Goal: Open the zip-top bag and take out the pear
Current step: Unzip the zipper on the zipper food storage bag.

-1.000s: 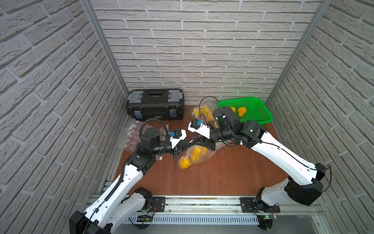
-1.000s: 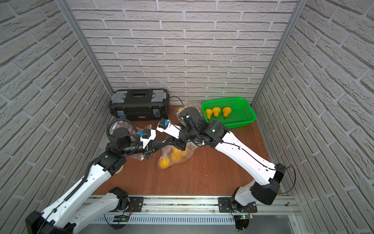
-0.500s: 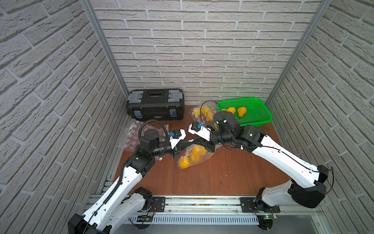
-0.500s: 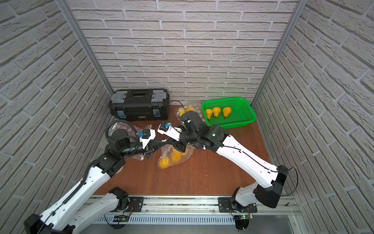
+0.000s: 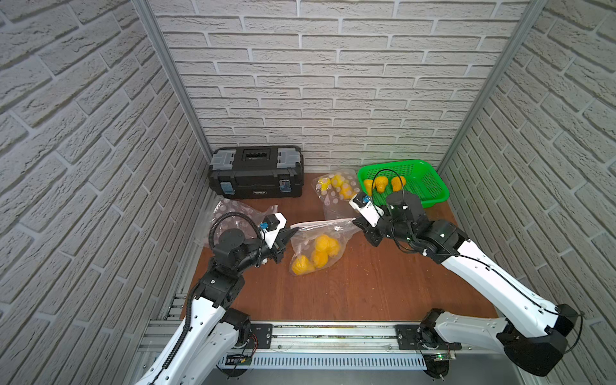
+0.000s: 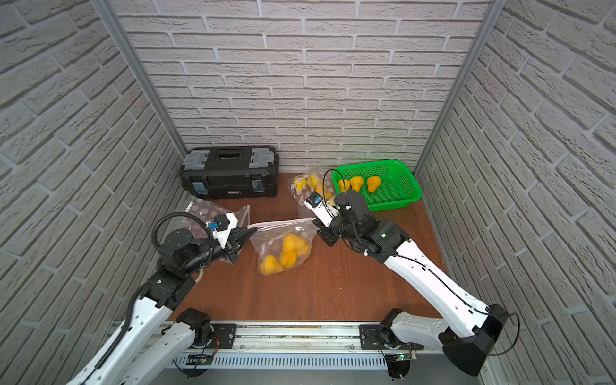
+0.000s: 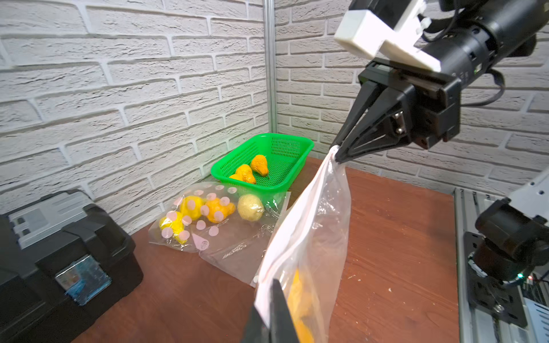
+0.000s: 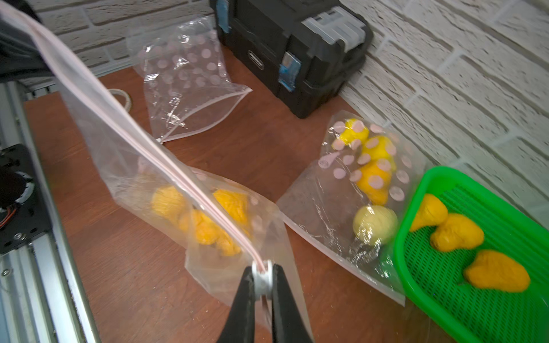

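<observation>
Right gripper [image 5: 355,221] drawn further from left gripper [image 5: 293,231], zip-top bag [image 5: 336,230] stretched taut between them, slider [image 8: 262,279] pinched by right, opposite corner clamped by left, pears [image 5: 320,248] kept inside, sagging low between both

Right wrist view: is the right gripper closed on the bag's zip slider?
Yes, the right gripper is pinched shut on the white slider at one end of the seal of the zip-top bag.
</observation>
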Robot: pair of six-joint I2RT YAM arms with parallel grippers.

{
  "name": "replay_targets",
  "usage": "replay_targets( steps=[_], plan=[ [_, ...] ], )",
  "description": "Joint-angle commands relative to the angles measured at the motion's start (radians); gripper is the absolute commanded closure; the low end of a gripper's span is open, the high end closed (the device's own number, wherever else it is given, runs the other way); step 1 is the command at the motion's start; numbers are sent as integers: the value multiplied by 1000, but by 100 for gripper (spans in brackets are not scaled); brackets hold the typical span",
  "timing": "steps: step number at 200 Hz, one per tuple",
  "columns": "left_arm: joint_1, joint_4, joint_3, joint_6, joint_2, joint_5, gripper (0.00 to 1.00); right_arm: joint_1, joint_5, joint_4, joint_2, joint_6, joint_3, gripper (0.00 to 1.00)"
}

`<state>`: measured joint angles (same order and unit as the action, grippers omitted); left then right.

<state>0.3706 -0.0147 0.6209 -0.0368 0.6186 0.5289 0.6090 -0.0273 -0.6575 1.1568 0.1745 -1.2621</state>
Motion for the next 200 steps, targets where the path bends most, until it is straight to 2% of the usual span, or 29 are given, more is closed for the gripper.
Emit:
replay_targets(
  steps=[1,18,34,67,82,107,117,128,137,145,152,174,200],
  plan=[
    [-39,6,-10,-28,-36,-122,100,-75,298,-24,-39,-67,15,97],
    [-39,6,-11,-30,-38,-116,100,-75,305,-8,-39,-74,10,97],
    [-39,40,-13,-28,-15,-34,100,-75,155,60,-52,-49,30,97],
    [-38,76,18,-38,71,64,100,-76,-20,125,-22,-54,35,97],
    [-35,130,30,-48,99,140,100,-68,-154,151,-9,-16,33,97],
    [-2,167,56,-35,186,193,100,-38,-351,237,5,10,30,97],
    [8,161,77,-29,216,217,100,-21,-393,238,22,20,11,97],
    [18,135,100,-23,242,231,100,-5,-383,225,36,30,-8,97],
    [23,105,122,-18,254,227,87,-2,-368,218,43,35,-13,97],
    [24,78,133,-12,250,212,69,-2,-348,215,45,38,-13,97],
    [25,52,150,-7,242,193,58,-1,-335,207,46,46,-13,97],
    [23,-105,241,71,203,127,43,-2,-324,184,42,83,-1,97],
    [13,-290,381,181,234,116,39,-2,-367,191,29,122,28,97]
  ],
)
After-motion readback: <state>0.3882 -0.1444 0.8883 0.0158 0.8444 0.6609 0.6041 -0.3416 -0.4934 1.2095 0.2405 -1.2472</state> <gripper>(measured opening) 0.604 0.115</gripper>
